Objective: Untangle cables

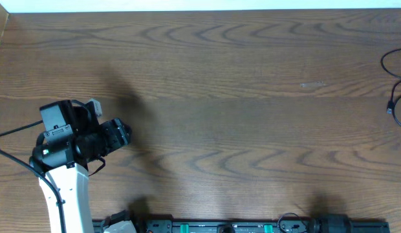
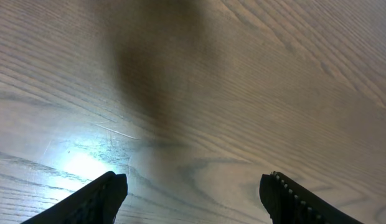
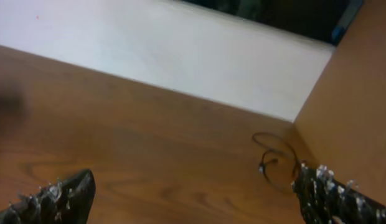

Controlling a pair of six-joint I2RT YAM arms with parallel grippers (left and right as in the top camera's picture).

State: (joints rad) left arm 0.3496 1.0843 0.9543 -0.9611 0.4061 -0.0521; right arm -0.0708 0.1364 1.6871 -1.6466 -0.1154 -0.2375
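A thin black cable (image 1: pixel 390 109) lies coiled at the far right edge of the wooden table (image 1: pixel 239 110), partly cut off by the frame. It also shows in the right wrist view (image 3: pixel 262 166) as small loops with a plug end near the back right corner, just left of my right finger. My right gripper (image 3: pixel 193 182) is open and empty, short of the cable. My left gripper (image 1: pixel 121 134) is at the table's left side, far from the cable. In the left wrist view it (image 2: pixel 193 186) is open over bare wood, holding nothing.
A black rail with green parts (image 1: pixel 220 227) runs along the front edge. A white surface (image 3: pixel 180 56) borders the table's back edge, and a wooden side panel (image 3: pixel 361 93) rises at the right. My left arm's own black lead (image 1: pixel 10 133) trails off to the left.
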